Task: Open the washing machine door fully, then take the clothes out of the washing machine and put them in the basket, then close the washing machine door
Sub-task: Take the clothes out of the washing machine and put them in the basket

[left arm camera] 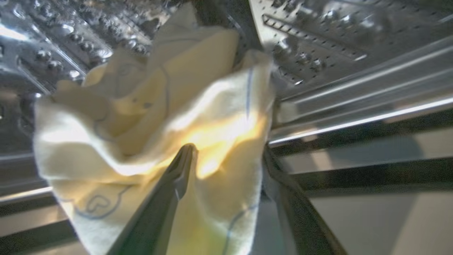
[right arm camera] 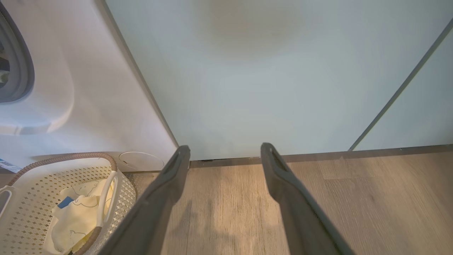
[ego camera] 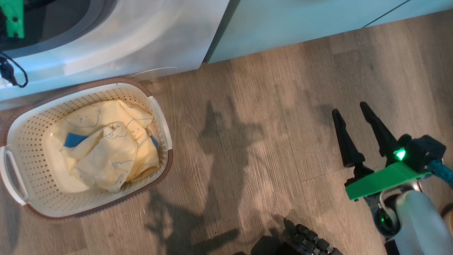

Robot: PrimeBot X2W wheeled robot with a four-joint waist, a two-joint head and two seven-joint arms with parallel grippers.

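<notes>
The white washing machine [ego camera: 141, 35] fills the upper left of the head view, and its door opening is partly in view. My left gripper [left arm camera: 228, 156] is inside the steel drum [left arm camera: 318, 42], open, its two fingers straddling a crumpled pale yellow garment [left arm camera: 141, 117] of the clothes. The cream perforated basket [ego camera: 32, 120] stands on the floor in front of the machine with more yellow clothes [ego camera: 106, 148] lying in it. My right gripper [ego camera: 349, 109] hovers open over bare floor far to the right, holding nothing. The right wrist view shows that gripper [right arm camera: 225, 149], the machine [right arm camera: 88, 106] and the basket [right arm camera: 28, 184].
Pale green cabinets [ego camera: 300, 21] run to the right of the machine, down to the wooden floor [ego camera: 247, 141]. A dark part of my base [ego camera: 308, 241] shows at the bottom edge. Open floor lies between the basket and my right gripper.
</notes>
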